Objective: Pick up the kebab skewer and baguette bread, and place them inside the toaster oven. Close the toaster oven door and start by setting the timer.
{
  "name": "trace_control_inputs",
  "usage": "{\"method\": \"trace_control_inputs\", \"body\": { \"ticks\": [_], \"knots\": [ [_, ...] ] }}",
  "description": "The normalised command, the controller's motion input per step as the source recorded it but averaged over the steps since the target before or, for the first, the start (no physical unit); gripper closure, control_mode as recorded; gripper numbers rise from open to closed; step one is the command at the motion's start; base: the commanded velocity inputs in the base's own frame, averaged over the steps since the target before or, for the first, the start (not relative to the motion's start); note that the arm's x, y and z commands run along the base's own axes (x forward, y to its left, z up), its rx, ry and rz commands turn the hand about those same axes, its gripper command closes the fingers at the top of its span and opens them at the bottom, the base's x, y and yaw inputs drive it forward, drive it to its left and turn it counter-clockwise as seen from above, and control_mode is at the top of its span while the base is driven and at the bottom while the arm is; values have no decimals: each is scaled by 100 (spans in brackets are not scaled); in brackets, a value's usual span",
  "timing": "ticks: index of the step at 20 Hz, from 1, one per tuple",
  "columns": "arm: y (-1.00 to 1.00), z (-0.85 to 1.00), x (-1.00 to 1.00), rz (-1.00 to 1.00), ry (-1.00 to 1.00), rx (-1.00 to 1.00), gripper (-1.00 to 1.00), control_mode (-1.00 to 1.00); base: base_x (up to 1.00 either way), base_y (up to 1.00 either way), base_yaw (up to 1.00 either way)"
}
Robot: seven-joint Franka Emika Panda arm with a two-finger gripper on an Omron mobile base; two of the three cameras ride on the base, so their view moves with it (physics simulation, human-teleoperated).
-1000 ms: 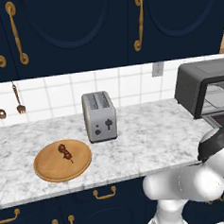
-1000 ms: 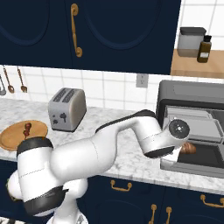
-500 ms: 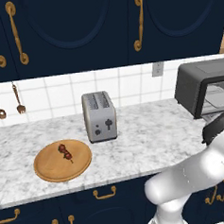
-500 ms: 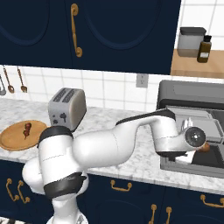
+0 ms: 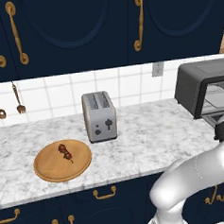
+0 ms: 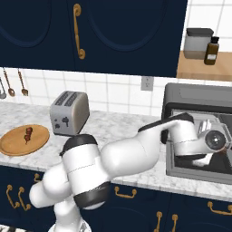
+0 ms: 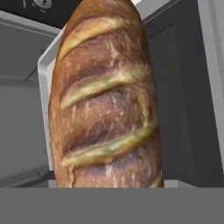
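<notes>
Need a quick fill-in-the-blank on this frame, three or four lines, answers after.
1. The skewer lies on the round wooden ____.
2. The silver toaster has ____ slots.
3. The toaster oven door is ____.
4. In the hand view, the loaf has pale diagonal ____ across its crust.

Answers: plate; two; open; slashes

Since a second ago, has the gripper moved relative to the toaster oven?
Yes. In the right base view the gripper, carrying the baguette bread, has shifted rightward, farther over the open toaster oven door and toward the toaster oven cavity.
</notes>
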Motion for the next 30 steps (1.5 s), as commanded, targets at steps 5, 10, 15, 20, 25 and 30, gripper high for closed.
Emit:
{"method": "trace_control_inputs", "body": {
  "ticks": [5, 10, 15, 20, 25, 30],
  "knots": [
    [-20, 0, 52, 1, -10, 2, 100, -100, 0, 0, 0],
    [-3, 0, 47, 11, -1, 1, 100, -100, 0, 0, 0],
    [-3, 7, 4, 8, -7, 0, 100, -100, 0, 0, 0],
    [6, 5, 1, 7, -4, 0, 100, -100, 0, 0, 0],
    [34, 0, 4, 1, -1, -1, 100, -100, 0, 0, 0],
    [24, 0, 22, 0, -1, 0, 100, -100, 0, 0, 0]
  ]
}}
